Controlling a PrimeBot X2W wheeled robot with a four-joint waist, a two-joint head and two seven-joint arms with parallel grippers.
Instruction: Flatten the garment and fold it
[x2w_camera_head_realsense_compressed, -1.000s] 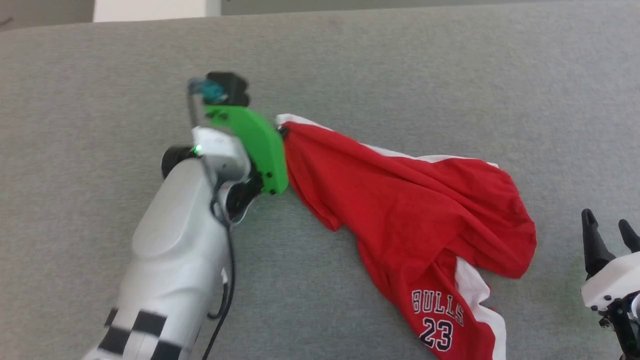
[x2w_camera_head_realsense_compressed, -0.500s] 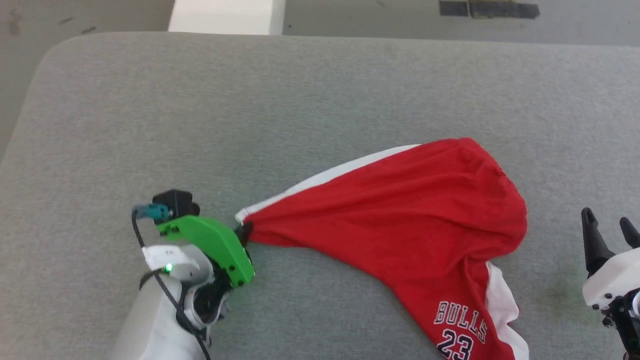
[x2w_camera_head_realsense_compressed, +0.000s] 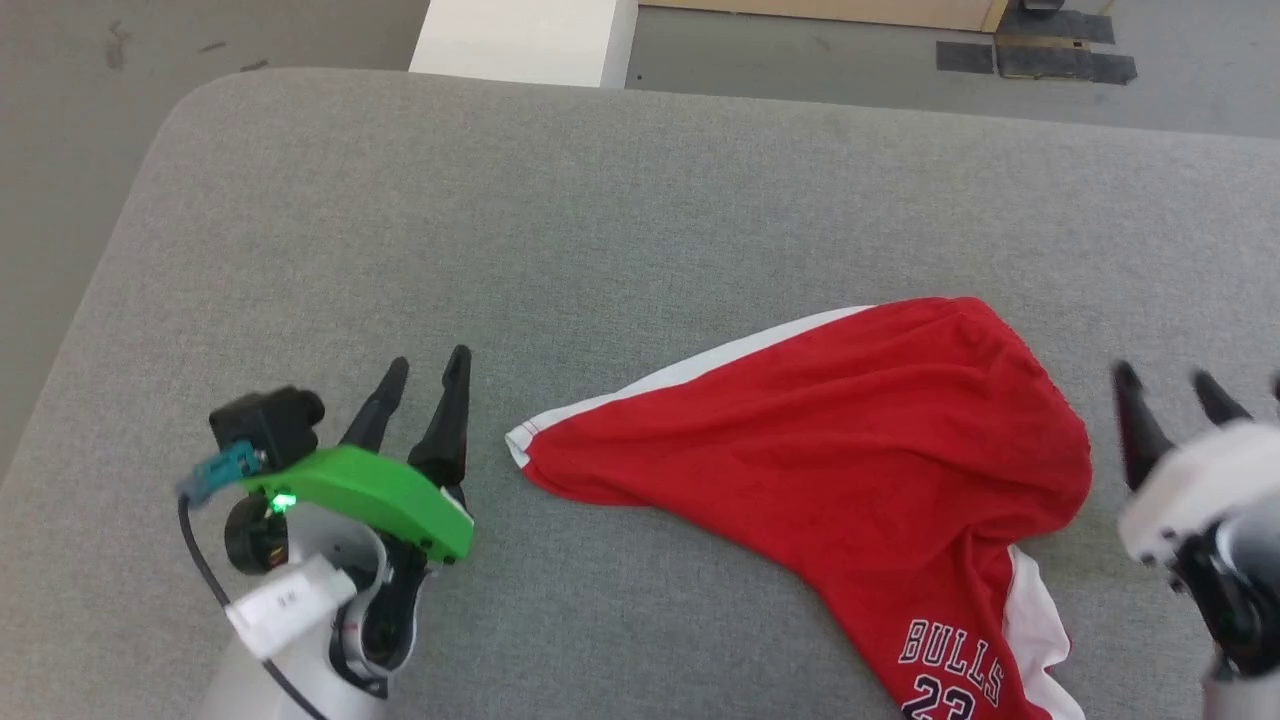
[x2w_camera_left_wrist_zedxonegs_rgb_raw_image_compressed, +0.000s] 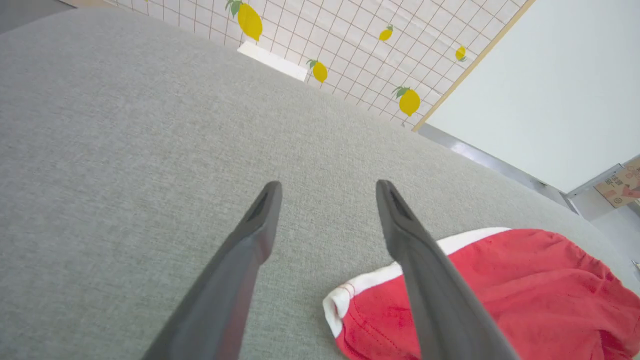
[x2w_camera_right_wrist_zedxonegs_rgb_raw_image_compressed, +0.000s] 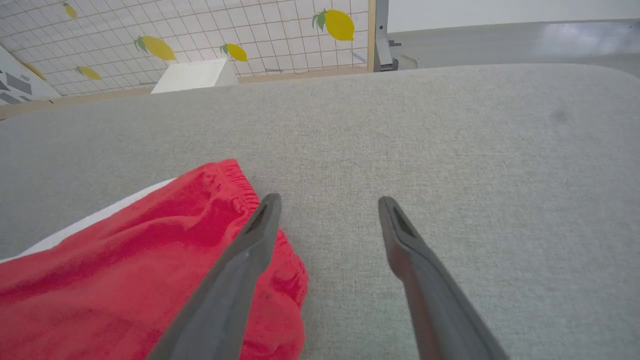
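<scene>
Fingers (x2w_camera_head_realsense_compressed: 445, 420) on left gripper (x2w_camera_head_realsense_compressed: 429, 356) and right gripper (x2w_camera_head_realsense_compressed: 1162, 373) gape empty; you'd best pinch garment (x2w_camera_head_realsense_compressed: 820, 450) corners, spread evenly.

The garment (x2w_camera_head_realsense_compressed: 830, 450) lies on the cushion (x2w_camera_head_realsense_compressed: 600, 200), right of centre, with the left gripper (x2w_camera_head_realsense_compressed: 430, 357) just beside its left corner. The right gripper (x2w_camera_head_realsense_compressed: 1162, 373) sits by its right edge.

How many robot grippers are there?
2. The left gripper is at the lower left of the head view, open, just beside the white-edged corner of the red garment. The right gripper is at the lower right, open, next to the garment's other end. None seem hidden.
</scene>
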